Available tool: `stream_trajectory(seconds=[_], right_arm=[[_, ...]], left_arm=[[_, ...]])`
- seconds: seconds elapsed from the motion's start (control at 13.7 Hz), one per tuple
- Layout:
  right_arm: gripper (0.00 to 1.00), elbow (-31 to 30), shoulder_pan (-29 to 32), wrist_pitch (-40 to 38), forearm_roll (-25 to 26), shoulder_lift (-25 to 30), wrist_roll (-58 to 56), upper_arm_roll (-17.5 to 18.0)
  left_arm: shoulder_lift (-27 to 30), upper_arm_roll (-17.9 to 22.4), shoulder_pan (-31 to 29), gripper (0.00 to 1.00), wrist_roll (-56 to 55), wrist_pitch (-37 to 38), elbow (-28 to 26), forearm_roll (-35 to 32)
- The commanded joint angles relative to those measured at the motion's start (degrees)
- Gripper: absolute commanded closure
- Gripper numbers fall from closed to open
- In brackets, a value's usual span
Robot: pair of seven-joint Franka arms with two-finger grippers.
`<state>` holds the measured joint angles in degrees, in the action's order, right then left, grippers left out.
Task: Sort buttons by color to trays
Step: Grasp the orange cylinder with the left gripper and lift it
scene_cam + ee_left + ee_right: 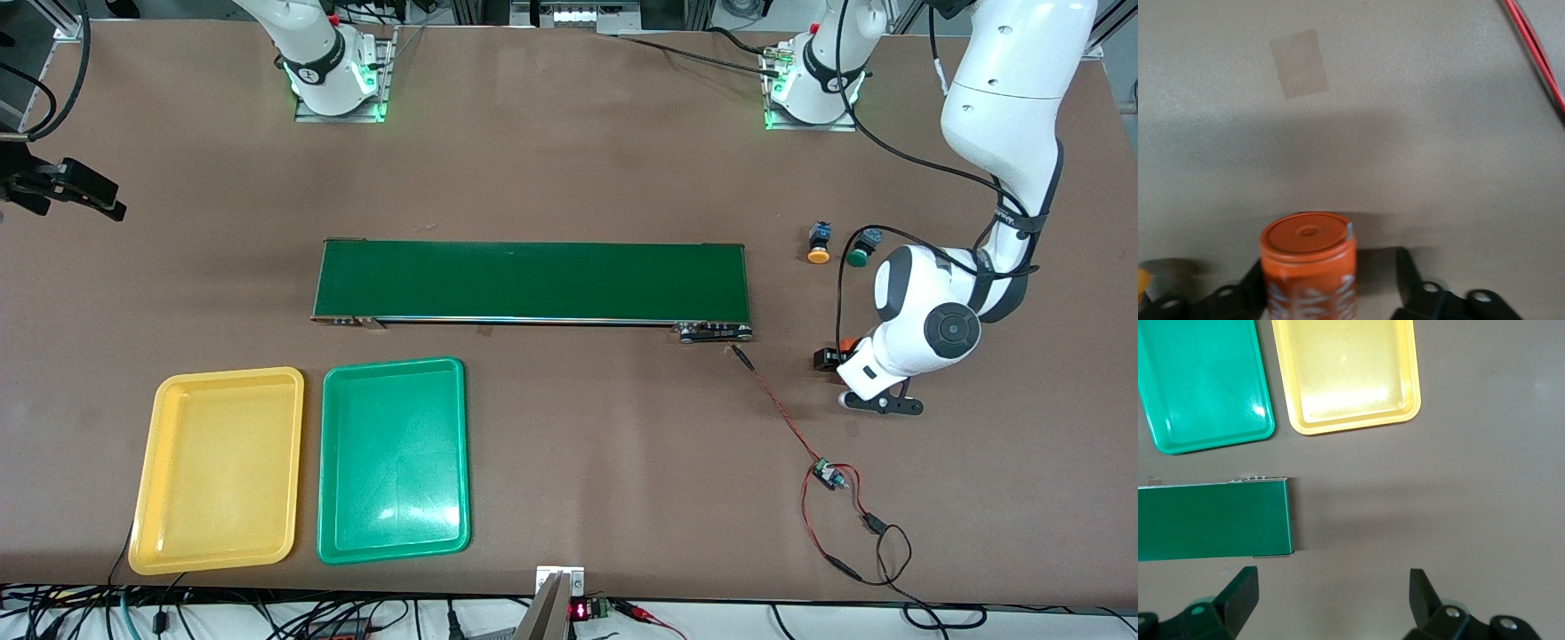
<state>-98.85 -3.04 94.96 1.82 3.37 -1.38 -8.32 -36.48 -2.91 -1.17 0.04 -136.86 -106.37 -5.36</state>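
Observation:
Two buttons stand on the table toward the left arm's end, one with a yellow-orange cap (818, 245) and beside it one with a green cap (860, 250). Nearer the front camera, my left gripper (843, 356) is low at the table around an orange cylinder with white print (1309, 263). Its fingers (1408, 273) stand either side of the cylinder, and a gap still shows on one side. The yellow tray (218, 471) and the green tray (396, 462) lie side by side, both bare. My right gripper (1331, 593) hangs open over bare table near the belt's end.
A long dark green conveyor belt (533, 280) lies across the middle. A red and black cable (782, 409) runs from it to a small board (829, 474) and loops toward the front edge. A tape patch (1298, 63) is stuck on the table.

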Motion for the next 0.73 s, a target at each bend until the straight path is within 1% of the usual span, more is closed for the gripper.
stream_trajectory(seconds=[0.0,0.07,0.15,0.22,0.29,0.44,0.51,0.66], right_arm=[[0.0,1.03,0.41,-1.09,-1.03,-0.12,-0.91,0.06],[0.0,1.03,0.49,-1.09,-1.03,-0.12,-0.91,0.06],[0.0,1.03,0.49,-1.09,-1.03,-0.12,-0.91,0.06],[0.0,1.03,0.58,-1.09,-1.03,-0.12,-0.91,0.06],[0.0,1.03,0.58,-1.18,-1.03,-0.12,-0.82,0.06],[0.0,1.03,0.49,-1.18,-1.03,-0.12,-0.82,0.06],[0.0,1.03,0.49,-1.18,-1.03,-0.12,-0.82,0.15],[0.0,1.03,0.41,-1.18,-1.03,-0.12,-0.73,0.15]], left_arm=[[1.32,0.01,-0.32,0.71,0.92,0.28,-0.77,-1.06],[1.93,-0.07,-0.24,0.78,0.92,2.46,-0.59,-1.06],[2.98,-0.16,0.29,0.83,1.01,6.05,0.1,-1.06],[4.04,-0.34,0.64,0.84,0.92,9.74,1.85,-1.23],[4.48,-1.56,0.91,0.86,1.71,14.38,4.13,-1.23],[4.49,-5.85,1.08,0.86,8.09,25.36,11.33,-1.15],[4.4,-8.4,1.17,0.88,12.31,29.68,13.45,-1.15],[5.45,-11.66,0.47,0.9,17.77,32.79,15.14,-1.06]])
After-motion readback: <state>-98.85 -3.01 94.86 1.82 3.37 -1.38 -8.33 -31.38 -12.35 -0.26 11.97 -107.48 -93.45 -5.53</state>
